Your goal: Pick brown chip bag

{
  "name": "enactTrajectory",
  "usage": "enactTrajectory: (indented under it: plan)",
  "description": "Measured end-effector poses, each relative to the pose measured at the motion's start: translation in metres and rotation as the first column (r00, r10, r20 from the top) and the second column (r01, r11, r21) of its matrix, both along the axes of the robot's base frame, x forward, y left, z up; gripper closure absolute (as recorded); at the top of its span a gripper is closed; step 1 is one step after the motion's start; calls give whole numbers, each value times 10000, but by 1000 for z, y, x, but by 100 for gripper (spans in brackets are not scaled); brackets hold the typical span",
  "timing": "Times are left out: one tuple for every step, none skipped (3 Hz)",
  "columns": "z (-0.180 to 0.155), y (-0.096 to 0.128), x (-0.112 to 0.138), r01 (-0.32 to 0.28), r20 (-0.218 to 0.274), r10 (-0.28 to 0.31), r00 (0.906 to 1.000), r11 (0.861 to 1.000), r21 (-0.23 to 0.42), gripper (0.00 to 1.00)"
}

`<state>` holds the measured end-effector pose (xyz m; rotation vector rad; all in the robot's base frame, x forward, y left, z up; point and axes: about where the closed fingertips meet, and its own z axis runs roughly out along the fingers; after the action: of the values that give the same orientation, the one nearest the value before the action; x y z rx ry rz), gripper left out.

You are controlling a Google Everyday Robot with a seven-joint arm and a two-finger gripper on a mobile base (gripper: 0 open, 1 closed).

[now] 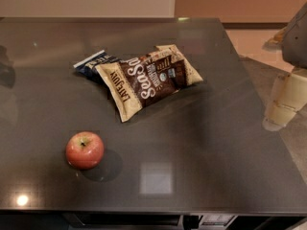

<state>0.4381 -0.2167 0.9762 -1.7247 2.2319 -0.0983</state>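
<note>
Currently pick not yet done | brown chip bag [152, 78] lies on tabletop [216, 166], toward far edge, partly over blue bag [90, 63], ungrasped | end effector [284, 102] beyond right edge, well apart; gripper open | left: reach, grasp, lift

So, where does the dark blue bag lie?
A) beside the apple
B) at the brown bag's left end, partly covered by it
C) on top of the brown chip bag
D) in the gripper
B: the dark blue bag peeks out behind the left end of the brown chip bag; the apple sits apart, the gripper off at the right edge.
</note>
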Motion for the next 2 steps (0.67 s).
enactTrajectory:
  plan:
    - [0, 0, 0, 0, 0, 0, 10000, 10000, 0, 0]
    - [1, 9, 14, -597, 151, 598, 9981, 9982, -42, 0]
